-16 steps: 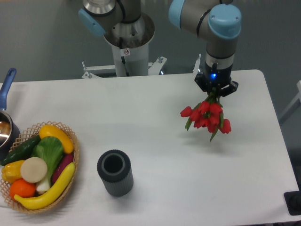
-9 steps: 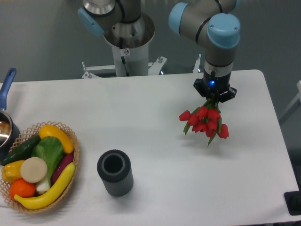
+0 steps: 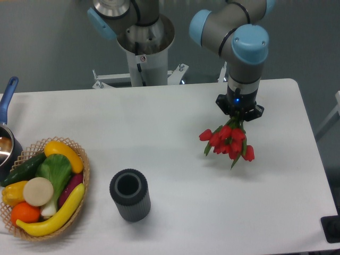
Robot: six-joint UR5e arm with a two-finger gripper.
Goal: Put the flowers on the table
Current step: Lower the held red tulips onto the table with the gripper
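The flowers (image 3: 227, 141), a small bunch of red tulips with green stems, hang heads down from my gripper (image 3: 238, 112) over the right half of the white table (image 3: 159, 138). The gripper is shut on the stems, which are mostly hidden between the fingers. The red heads are low, close to the tabletop; I cannot tell whether they touch it.
A grey ribbed cylinder (image 3: 130, 195) stands upright at the front middle. A wicker basket (image 3: 79, 159) of toy fruits and vegetables sits at the front left. A pot with a blue handle (image 3: 6, 114) is at the left edge. The arm's base (image 3: 144, 42) stands behind the table.
The gripper has moved slightly left and lower with the flowers, bringing the tulip heads nearer the tabletop.
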